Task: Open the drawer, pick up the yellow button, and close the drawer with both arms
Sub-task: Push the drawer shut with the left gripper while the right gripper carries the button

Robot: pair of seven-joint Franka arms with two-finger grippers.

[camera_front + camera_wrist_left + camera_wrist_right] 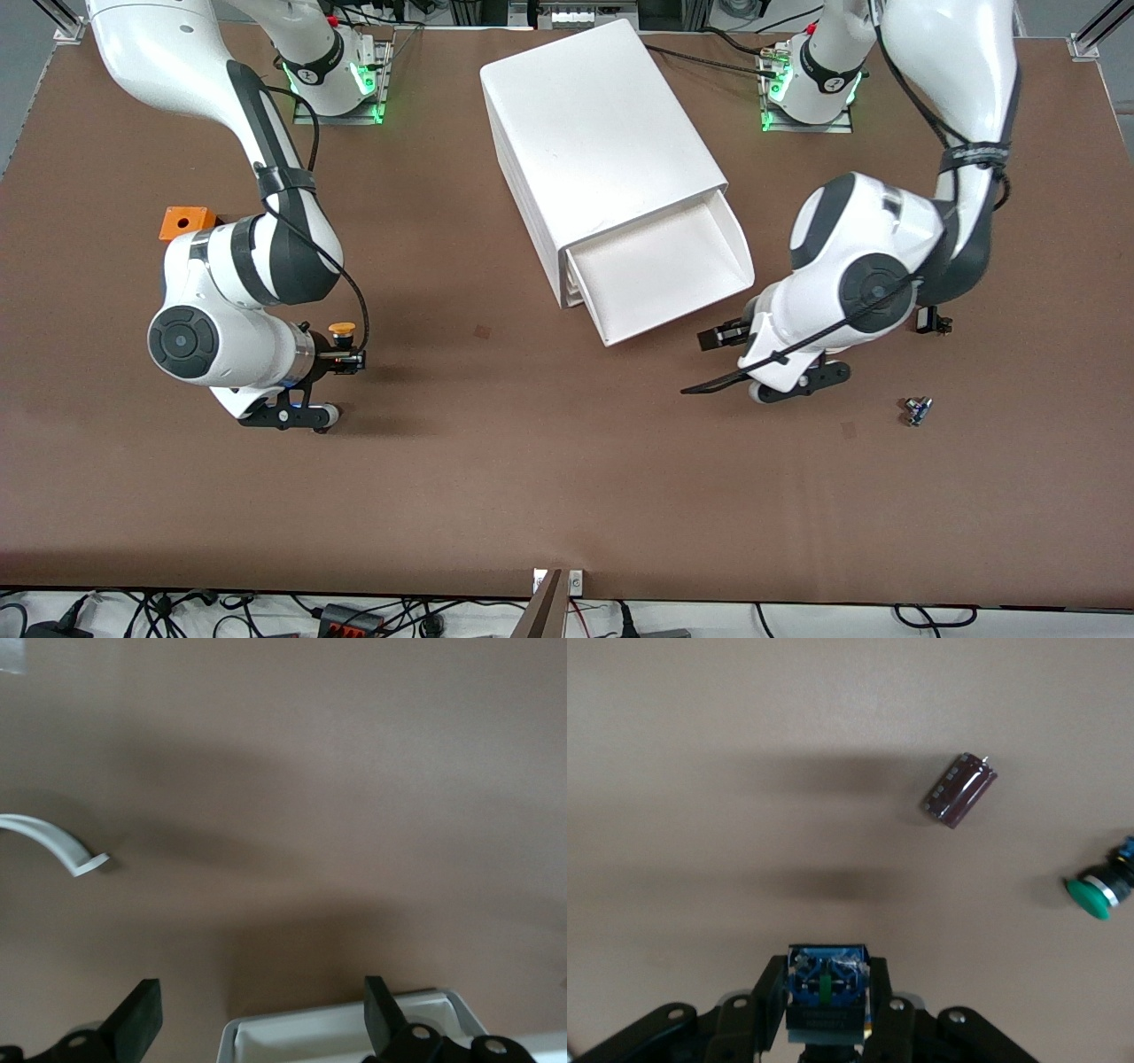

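The white cabinet (594,124) lies at the table's middle with its top drawer (660,266) pulled out and bare inside. My right gripper (347,353) is shut on the button (342,330), orange-yellow cap up, well above the table toward the right arm's end. In the right wrist view the button's blue and black body (824,992) sits between the fingers (751,1014). My left gripper (722,335) is open and empty, raised beside the open drawer's front corner. In the left wrist view that drawer corner (337,1032) lies between the spread fingers (140,1017).
An orange block (186,221) lies by the right arm. A brown capacitor (959,790) and a green-capped button (1094,895) lie on the table ahead of the right gripper. A small part (917,410) and a black piece (932,321) lie near the left arm. A white curved strip (53,837) shows.
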